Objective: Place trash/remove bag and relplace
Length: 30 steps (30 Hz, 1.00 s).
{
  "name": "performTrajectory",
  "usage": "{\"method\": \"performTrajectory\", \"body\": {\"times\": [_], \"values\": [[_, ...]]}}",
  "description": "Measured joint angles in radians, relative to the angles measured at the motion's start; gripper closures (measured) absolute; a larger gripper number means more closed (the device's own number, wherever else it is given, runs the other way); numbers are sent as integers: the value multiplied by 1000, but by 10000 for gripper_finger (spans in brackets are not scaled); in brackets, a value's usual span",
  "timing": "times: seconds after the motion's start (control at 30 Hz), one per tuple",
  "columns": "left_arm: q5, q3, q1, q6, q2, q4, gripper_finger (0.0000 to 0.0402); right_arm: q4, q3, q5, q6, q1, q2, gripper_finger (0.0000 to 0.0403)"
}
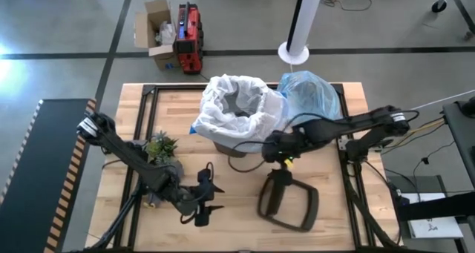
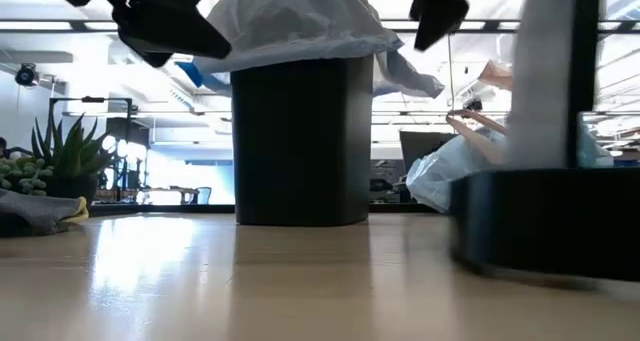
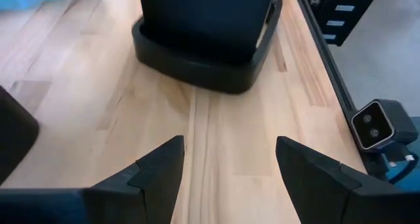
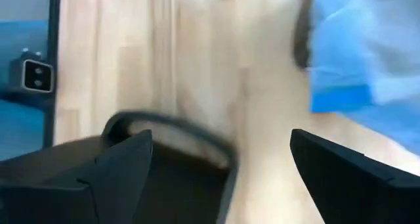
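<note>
A dark bin (image 1: 236, 138) stands near the middle of the wooden table (image 1: 326, 223), lined with a white plastic bag (image 1: 223, 97) whose top folds out over the rim. Just beside it, toward the far right of the table, lies the crumpled light-blue bag (image 1: 312, 93). A dark lid frame (image 1: 288, 201) lies flat on the table in front of the bin. The right gripper (image 1: 277, 150) hovers between the bin and the lid frame, its fingers (image 4: 118, 165) spread wide and holding nothing. The left gripper (image 1: 208, 197) sits low over the front of the table, left of the lid frame, only partly open and empty. A small potted plant (image 1: 160, 148) stands at the left.
</note>
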Motion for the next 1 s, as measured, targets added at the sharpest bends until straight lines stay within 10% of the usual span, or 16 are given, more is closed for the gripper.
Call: {"method": "performTrajectory", "body": {"times": [0.5,0.8,1.0], "values": [[-46,-1,-5,-41,136,130,185,-24,-43,395,324,488,-185,66],[-44,-1,-28,-62,141,158,184,-91,-90,432,634,756,-58,74],[-22,-1,-44,-94,141,159,190,-86,-132,273,544,768,133,98]]}}
